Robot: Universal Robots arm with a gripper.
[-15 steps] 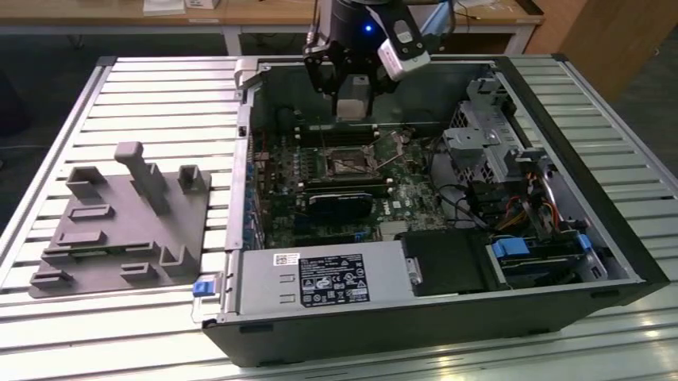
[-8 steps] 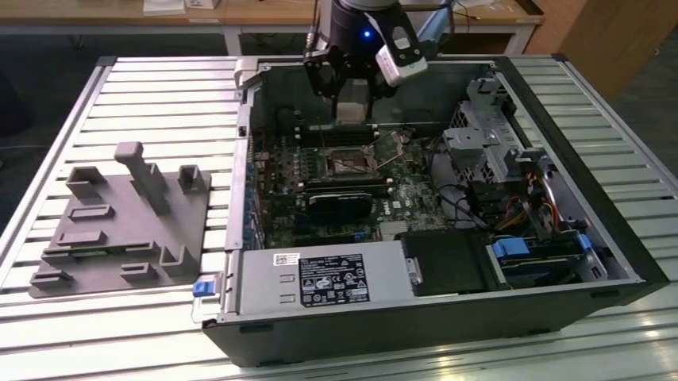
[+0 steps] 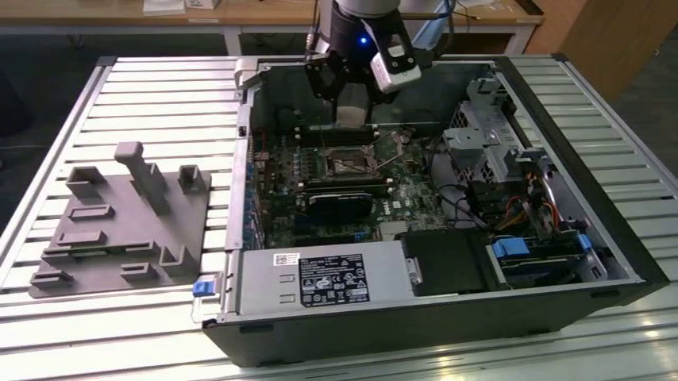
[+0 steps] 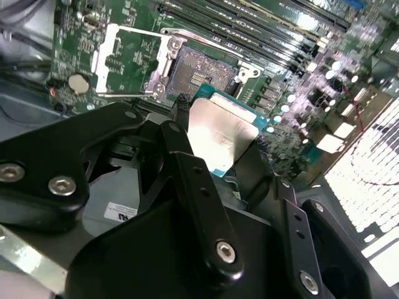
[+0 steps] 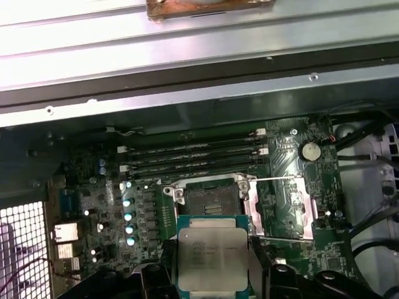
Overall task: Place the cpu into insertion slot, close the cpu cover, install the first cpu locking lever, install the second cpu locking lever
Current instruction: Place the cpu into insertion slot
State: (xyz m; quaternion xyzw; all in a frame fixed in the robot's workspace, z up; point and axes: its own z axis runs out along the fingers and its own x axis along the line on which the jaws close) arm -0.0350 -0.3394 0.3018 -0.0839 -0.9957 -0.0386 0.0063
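Observation:
My gripper [image 5: 214, 277] is shut on the cpu [image 5: 214, 249], a square chip with a silver-grey face held flat between the two black fingers [image 4: 181, 134]. In both wrist views it hangs above the green board, just off the insertion slot [image 5: 211, 200], whose dark square centre lies bare. The cpu cover [image 5: 278, 205] is flipped open beside the slot and shows as a silvery frame [image 4: 128, 57]. Thin wire locking levers [image 5: 277, 179] stand released along the cover. In the exterior view the gripper [image 3: 350, 119] hovers over the back part of the board, behind the slot [image 3: 341, 164].
The board sits in an open black computer case [image 3: 593, 238] on a slatted metal table [image 3: 159, 87]. Long memory slots [image 5: 193, 156] run beside the socket. A grey moulded fixture [image 3: 117, 222] lies at the exterior view's left. Drive cages and cables [image 3: 498, 151] crowd the exterior view's right.

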